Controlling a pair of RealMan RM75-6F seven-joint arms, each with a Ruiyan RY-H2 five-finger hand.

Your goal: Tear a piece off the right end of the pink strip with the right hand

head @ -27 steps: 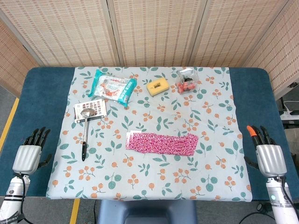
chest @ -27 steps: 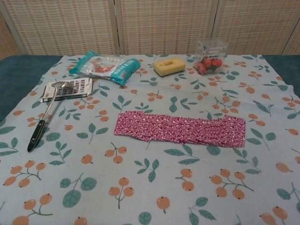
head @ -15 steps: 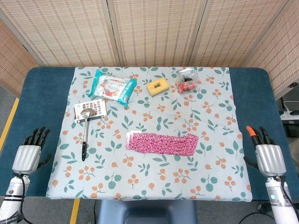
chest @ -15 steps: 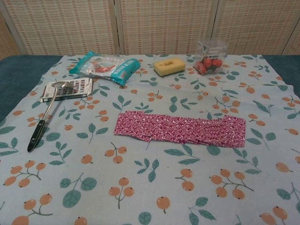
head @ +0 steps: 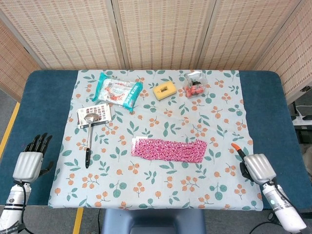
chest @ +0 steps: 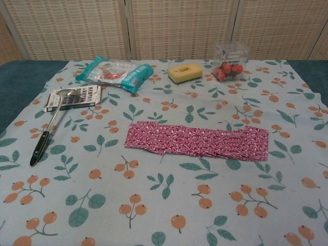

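Approach stage: right hand [head: 257,167] near cloth's right edge, holding nothing, only index finger apparently extended, well apart from pink strip [head: 169,148] lying flat mid-table. Next: reach left, pinch strip's right end. Left hand [head: 29,163] idle, fingers apart.

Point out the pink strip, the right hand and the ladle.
pink strip [head: 169,149], head view, middle of the strip.
right hand [head: 257,168], head view, back of the hand.
ladle [head: 90,118], head view, on its bowl.
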